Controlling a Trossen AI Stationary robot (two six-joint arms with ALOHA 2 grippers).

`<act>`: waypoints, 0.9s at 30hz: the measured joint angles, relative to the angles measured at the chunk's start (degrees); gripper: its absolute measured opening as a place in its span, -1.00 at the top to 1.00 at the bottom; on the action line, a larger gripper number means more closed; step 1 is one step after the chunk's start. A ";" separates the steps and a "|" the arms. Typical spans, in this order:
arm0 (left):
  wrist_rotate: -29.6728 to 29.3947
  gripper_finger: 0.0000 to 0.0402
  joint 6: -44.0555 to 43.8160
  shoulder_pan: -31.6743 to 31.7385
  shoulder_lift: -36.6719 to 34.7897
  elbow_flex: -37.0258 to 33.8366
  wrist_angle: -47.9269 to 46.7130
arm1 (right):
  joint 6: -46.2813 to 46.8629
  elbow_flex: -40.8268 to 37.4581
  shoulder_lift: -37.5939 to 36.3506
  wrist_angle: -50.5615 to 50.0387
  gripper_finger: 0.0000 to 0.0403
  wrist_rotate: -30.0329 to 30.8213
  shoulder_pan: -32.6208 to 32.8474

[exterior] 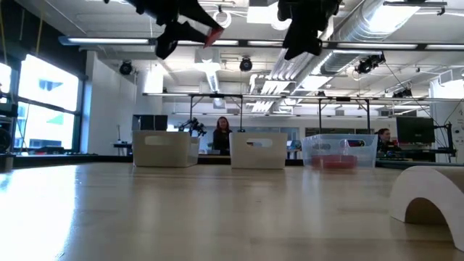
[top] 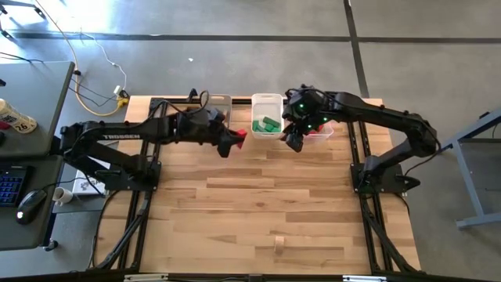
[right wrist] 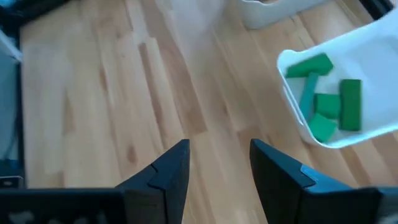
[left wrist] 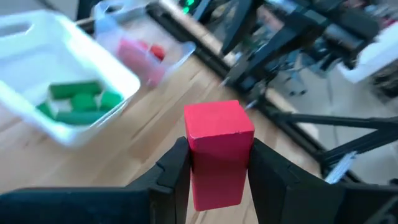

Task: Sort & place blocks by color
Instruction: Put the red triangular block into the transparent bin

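My left hand [left wrist: 219, 177] grips a red block [left wrist: 217, 149] between its fingers [left wrist: 177, 171], up in the air over the far part of the desk [top: 266, 211], just in front of the gap between the left bin [top: 218, 106] and the middle bin [top: 267, 114]. In the low view the block [exterior: 214, 36] shows well clear of the desk top.

My right hand [right wrist: 217, 171] is empty, its fingers [right wrist: 163, 174] spread moderately apart with bare wood showing between them. It hangs raised in front of the gap between the middle bin and the right bin [top: 319, 129], near that bin's front edge.

The three bins stand in a row along the far edge of the desk. The middle one holds green blocks [top: 268, 124], lying close together; the right, clear one holds red blocks [left wrist: 140, 53]. I cannot see what lies in the left bin.

The two hands are near each other, with the middle bin's front rim behind the space between them. The near two thirds of the desk is open wood. One tan block [top: 278, 244] lies there alone near the front edge, well apart from both hands; in the low view it shows as an arch [exterior: 428, 203] close to the camera.
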 joint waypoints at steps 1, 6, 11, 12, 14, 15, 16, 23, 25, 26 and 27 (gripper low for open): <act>0.91 0.50 0.62 0.43 0.00 0.00 1.23 | 0.30 -0.19 -0.11 0.56 0.24 -0.69 0.00; 4.77 0.50 3.05 2.04 0.00 0.00 7.36 | 1.91 -0.22 -0.08 4.38 0.24 -4.44 0.78; 9.52 0.49 4.59 3.72 0.00 0.00 12.04 | 2.79 -0.22 -0.07 8.87 0.24 -4.96 2.12; 10.52 0.49 5.35 4.03 0.00 0.00 12.88 | 2.87 -0.22 -0.04 10.01 0.24 -4.73 2.41; 12.70 0.48 6.65 4.84 0.00 0.00 14.13 | 2.90 -0.22 -0.04 12.89 0.23 -3.55 3.05; 13.73 0.48 7.04 5.27 0.00 0.00 14.65 | 2.84 -0.22 -0.04 14.20 0.23 -3.12 3.39; 14.77 0.49 7.10 5.79 0.00 0.00 15.07 | 2.82 -0.22 -0.04 15.49 0.21 -2.40 3.77; 18.86 0.48 9.02 9.14 0.02 0.00 16.27 | 4.36 -0.22 -0.02 23.26 -0.05 -0.96 4.99; 20.12 0.48 9.08 9.73 0.02 0.00 18.03 | 5.15 -0.22 0.01 25.57 -0.13 -0.85 5.08; 21.04 0.49 9.30 10.03 0.02 0.00 19.22 | 5.52 -0.22 0.02 26.86 -0.17 -0.87 5.17; 22.03 0.49 9.59 10.24 0.02 0.00 20.61 | 5.84 -0.22 0.02 28.20 -0.20 -0.81 5.22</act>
